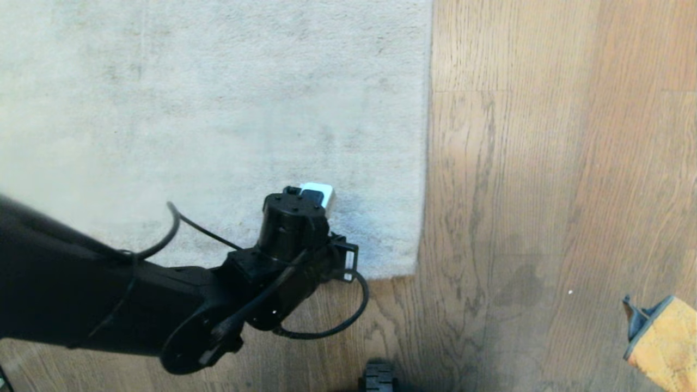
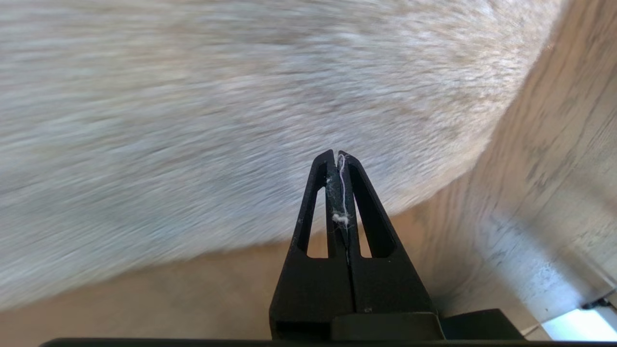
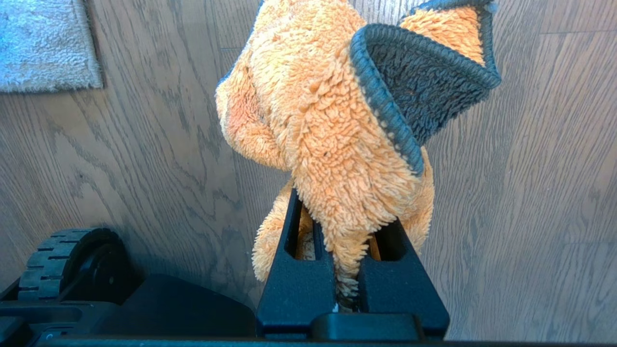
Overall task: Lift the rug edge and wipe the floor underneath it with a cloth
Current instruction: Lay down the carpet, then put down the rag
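The pale grey rug [image 1: 218, 109] lies flat on the brown wood floor [image 1: 544, 190]. The rug edge [image 1: 426, 163] runs straight down to a near corner [image 1: 416, 274]. My left arm [image 1: 288, 234] reaches over that corner from the left, and its wrist hides the fingers in the head view. In the left wrist view my left gripper [image 2: 336, 154] is shut, holding only lint, above the rug [image 2: 241, 120] close to the rug edge [image 2: 434, 195]. My right gripper [image 3: 343, 217] is shut on the orange cloth [image 3: 328, 120] with dark trim. The cloth [image 1: 664, 337] hangs at lower right.
A black wheel [image 3: 67, 262] of my base stands on the floor beside the right gripper, and the wheel [image 1: 378, 378] shows at the near edge of the head view. Bare planks stretch to the right of the rug.
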Controlling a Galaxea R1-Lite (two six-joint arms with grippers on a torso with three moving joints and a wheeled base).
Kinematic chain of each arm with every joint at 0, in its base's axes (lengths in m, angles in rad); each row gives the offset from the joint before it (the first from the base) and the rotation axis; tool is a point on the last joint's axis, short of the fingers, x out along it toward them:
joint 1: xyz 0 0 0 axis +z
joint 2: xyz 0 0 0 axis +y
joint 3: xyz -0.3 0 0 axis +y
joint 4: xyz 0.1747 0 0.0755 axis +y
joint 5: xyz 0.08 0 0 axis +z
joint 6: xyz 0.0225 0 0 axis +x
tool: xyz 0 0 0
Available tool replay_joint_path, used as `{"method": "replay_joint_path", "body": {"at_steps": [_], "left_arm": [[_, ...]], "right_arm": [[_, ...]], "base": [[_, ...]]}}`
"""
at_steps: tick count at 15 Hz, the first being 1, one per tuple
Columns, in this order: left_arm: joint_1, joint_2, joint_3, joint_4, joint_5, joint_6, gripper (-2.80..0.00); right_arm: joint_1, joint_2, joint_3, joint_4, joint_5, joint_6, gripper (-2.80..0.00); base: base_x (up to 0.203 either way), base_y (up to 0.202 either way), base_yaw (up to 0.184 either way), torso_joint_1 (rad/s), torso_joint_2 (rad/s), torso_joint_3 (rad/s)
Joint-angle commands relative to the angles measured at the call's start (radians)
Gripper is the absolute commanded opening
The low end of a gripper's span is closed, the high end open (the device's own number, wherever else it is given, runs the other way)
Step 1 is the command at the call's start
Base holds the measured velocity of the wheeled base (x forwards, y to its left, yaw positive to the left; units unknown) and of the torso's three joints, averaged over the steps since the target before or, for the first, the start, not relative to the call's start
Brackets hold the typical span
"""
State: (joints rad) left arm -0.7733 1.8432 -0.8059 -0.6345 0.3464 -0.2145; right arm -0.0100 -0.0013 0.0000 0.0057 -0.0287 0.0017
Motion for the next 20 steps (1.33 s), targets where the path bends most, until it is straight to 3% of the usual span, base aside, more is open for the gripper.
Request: {"method": "replay_joint_path", "body": {"at_steps": [1,6,11,14,20], "left_arm": [[0.028,-0.164,0.093,-0.004,0.001,0.001,-2.8],[0.142,-0.436,0.245,0.014,-0.005,0.024,-2.8],[0.246,-0.776,0.349,0.199,-0.056,0.064,-2.8],[0.402,-0.969,0.464,0.222,-0.102,0.114,-2.8],[0.731,-1.295,0.676,0.196,-0.33,0.171,-2.8]], "right_arm": [[-0.001,0.001,0.0,0.0,0.0,0.0,-2.8],[0.001,0.001,0.0,0.0,0.0,0.0,-2.8],[0.0,0.001,0.0,-0.001,0.0,0.0,-2.8],[0.001,0.001,0.0,0.0,0.0,0.0,-2.8],[0.001,0.001,0.0,-0.001,0.0,0.0,-2.8]], "base": [[0.0,0.0,0.0,0.0,0.0,0.0],[0.0,0.0,0.0,0.0,0.0,0.0],[0.0,0.0,0.0,0.0,0.0,0.0],[0.0,0.0,0.0,0.0,0.0,0.0],[0.0,0.0,0.0,0.0,0.0,0.0]]}}
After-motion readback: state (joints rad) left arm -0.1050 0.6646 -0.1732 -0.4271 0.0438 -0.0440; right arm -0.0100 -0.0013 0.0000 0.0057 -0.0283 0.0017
